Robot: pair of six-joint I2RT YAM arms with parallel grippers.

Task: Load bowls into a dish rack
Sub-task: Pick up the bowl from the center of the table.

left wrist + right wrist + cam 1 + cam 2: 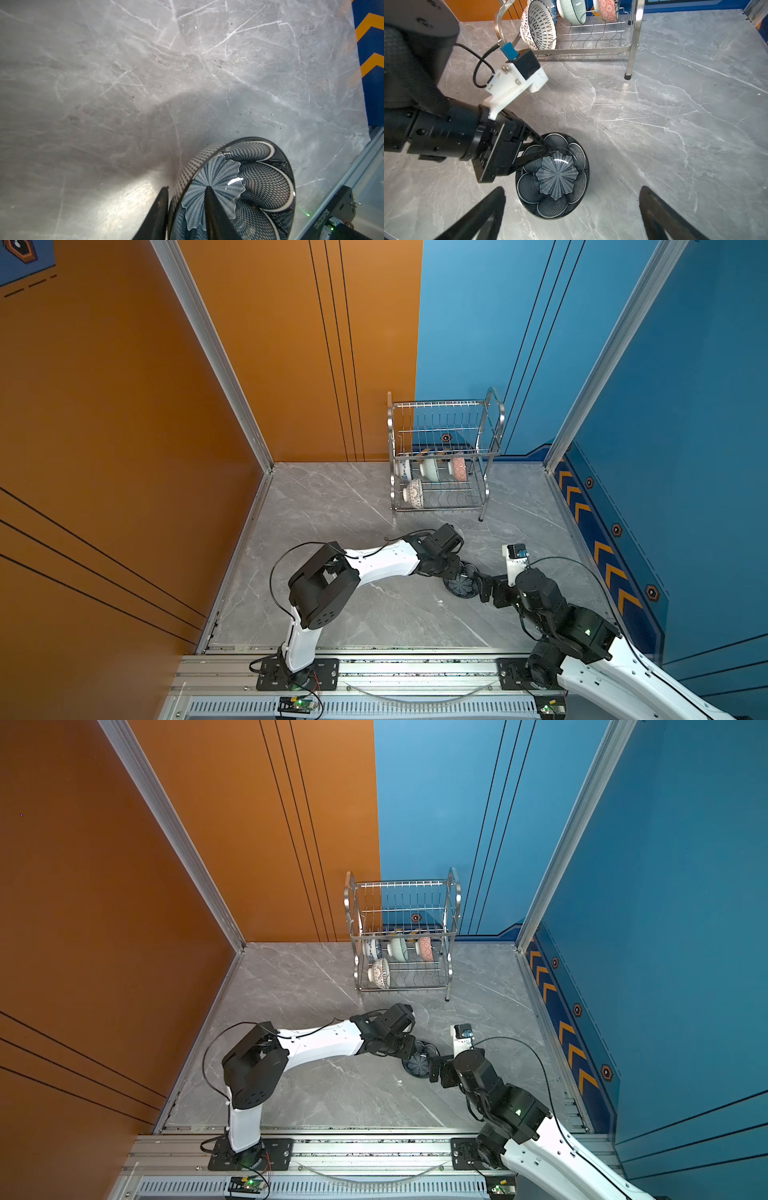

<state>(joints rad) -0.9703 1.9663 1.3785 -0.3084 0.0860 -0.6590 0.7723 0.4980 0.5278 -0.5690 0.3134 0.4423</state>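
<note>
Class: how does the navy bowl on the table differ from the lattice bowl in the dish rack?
The navy bowl sits mouth-up on the table; the lattice bowl stands on edge in the dish rack. The navy bowl is dark, petal-patterned; the lattice bowl is white with dark latticework. The left hand straddles the navy bowl's rim; no hand touches the lattice bowl. Both are small and round.

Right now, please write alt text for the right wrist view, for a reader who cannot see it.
The left end effector straddles the rim of a dark navy petal-patterned bowl on a grey marbled table, one finger inside. The right end effector is open in the foreground. Behind, a steel dish rack holds a lattice bowl, a mint bowl and a reddish bowl.
</note>
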